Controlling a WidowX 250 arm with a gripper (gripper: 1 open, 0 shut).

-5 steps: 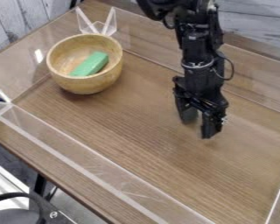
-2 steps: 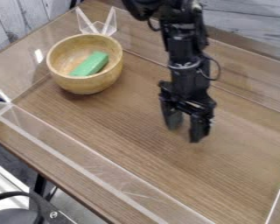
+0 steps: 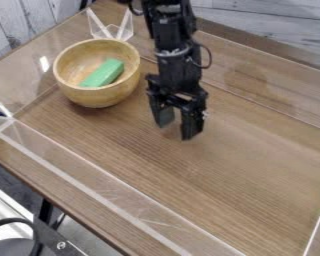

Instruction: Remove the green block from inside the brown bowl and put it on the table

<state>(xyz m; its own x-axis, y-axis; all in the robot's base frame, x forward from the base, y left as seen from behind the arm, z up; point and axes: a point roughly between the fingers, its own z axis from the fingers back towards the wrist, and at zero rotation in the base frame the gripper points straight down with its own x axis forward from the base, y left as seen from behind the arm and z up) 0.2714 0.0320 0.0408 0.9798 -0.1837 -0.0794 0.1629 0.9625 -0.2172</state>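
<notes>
The green block (image 3: 105, 71) lies inside the brown bowl (image 3: 97, 73) at the upper left of the table (image 3: 190, 170). My gripper (image 3: 175, 122) hangs just right of the bowl, pointing almost straight down, low over the wood. Its two black fingers stand apart, open, with nothing between them. A gap of bare table separates the fingers from the bowl's rim.
Clear raised edges (image 3: 16, 131) run around the tabletop. A transparent folded piece (image 3: 109, 27) stands behind the bowl at the back edge. My black arm (image 3: 170, 35) rises from the gripper toward the top of the view.
The gripper has travelled left across the table toward the bowl, staying open. The block and bowl have not moved.
</notes>
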